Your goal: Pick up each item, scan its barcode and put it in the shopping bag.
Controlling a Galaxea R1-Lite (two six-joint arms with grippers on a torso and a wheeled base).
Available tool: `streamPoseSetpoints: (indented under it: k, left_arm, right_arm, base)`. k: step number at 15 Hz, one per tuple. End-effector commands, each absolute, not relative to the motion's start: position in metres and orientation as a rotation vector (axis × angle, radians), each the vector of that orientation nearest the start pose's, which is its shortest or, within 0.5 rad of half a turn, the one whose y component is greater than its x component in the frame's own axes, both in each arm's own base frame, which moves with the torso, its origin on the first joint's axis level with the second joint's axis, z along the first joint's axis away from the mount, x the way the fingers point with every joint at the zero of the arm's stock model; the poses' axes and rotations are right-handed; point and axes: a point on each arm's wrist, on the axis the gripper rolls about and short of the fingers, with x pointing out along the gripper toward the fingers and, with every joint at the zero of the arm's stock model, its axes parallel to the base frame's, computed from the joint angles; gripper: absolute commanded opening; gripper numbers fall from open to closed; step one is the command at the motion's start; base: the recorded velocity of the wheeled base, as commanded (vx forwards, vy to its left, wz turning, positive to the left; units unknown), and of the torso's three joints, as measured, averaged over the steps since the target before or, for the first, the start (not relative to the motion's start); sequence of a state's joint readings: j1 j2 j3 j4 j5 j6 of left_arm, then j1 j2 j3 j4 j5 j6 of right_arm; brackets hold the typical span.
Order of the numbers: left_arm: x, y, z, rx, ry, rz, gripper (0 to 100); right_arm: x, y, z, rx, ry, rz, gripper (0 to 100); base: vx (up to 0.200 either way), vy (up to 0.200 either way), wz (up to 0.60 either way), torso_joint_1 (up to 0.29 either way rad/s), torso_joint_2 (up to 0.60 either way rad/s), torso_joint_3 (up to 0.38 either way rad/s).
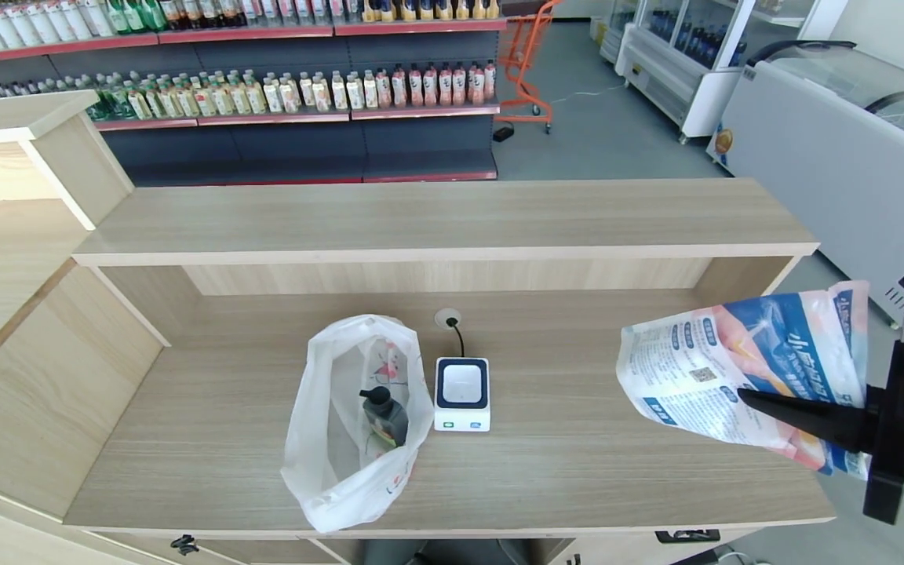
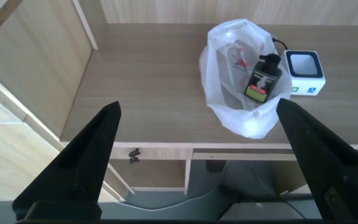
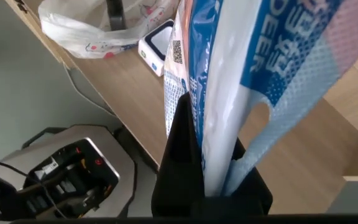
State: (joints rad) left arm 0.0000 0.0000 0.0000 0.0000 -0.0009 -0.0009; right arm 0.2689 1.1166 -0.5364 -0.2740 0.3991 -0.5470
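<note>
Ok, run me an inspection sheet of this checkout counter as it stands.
Surface: wooden counter with a raised ledge behind.
Job's things: bag open with a bottle inside; scanner beside it; pouch held up at the counter's right end.
Clutter: nothing seen.
Grippers: right gripper shut on the pouch; left gripper open, empty.
Cables: black cable from the scanner to a hole in the counter.
Surroundings: drink shelves, freezers.
</note>
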Motion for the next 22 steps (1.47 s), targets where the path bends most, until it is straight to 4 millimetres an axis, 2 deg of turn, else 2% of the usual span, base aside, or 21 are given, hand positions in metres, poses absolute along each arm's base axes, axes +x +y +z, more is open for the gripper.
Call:
streamPoseSetpoints:
  k: [1, 6, 8, 10, 13, 17, 19, 22]
  left_arm:
    - [-0.023, 0.0, 0.076, -0.002, 0.002, -0.002, 100]
    - [-0.023, 0.0, 0.076, 0.0, 0.002, -0.002, 100]
    - [-0.023, 0.0, 0.076, 0.0, 0.002, -0.002, 100]
    - [-0.023, 0.0, 0.076, 0.002, 0.002, 0.0, 100]
    - [-0.023, 0.0, 0.076, 0.0, 0.002, 0.0, 100]
    - [-0.023, 0.0, 0.076, 0.0, 0.002, 0.0, 100]
    - [-0.023, 0.0, 0.076, 0.0, 0.002, 0.0, 100]
    - [-0.023, 0.0, 0.076, 0.0, 0.002, 0.0, 100]
  right_arm:
    - [0.152, 0.051, 0.202, -0.488, 0.161, 0.736, 0]
    - [0.179, 0.057, 0.188, -0.48, 0.241, 0.749, 0]
    - [0.199, 0.061, 0.177, -0.485, 0.247, 0.749, 0]
    - [0.213, 0.058, 0.167, -0.481, 0.265, 0.717, 0]
    - [0.25, 0.052, 0.149, -0.544, 0.261, 0.688, 0]
    - [0.294, 0.06, 0.127, -0.54, 0.23, 0.735, 0]
    - [0.3, 0.062, 0.12, -0.523, 0.224, 0.792, 0]
    - [0.317, 0.066, 0.097, -0.505, 0.162, 0.863, 0]
  base:
    - [0.0, 0.2, 0.0, -0.002, -0.01, -0.002]
    - [0.0, 0.2, 0.0, 0.0, 0.0, 0.004]
    - [0.0, 0.0, 0.0, 0.0, 0.0, 0.0]
    - [0.0, 0.0, 0.0, 0.0, 0.0, 0.0]
    - [0.0, 0.0, 0.0, 0.0, 0.0, 0.0]
    - [0.0, 0.0, 0.0, 0.0, 0.0, 0.0]
    - [0.0, 0.0, 0.0, 0.0, 0.0, 0.0]
    - [0.0, 0.0, 0.0, 0.0, 0.0, 0.0]
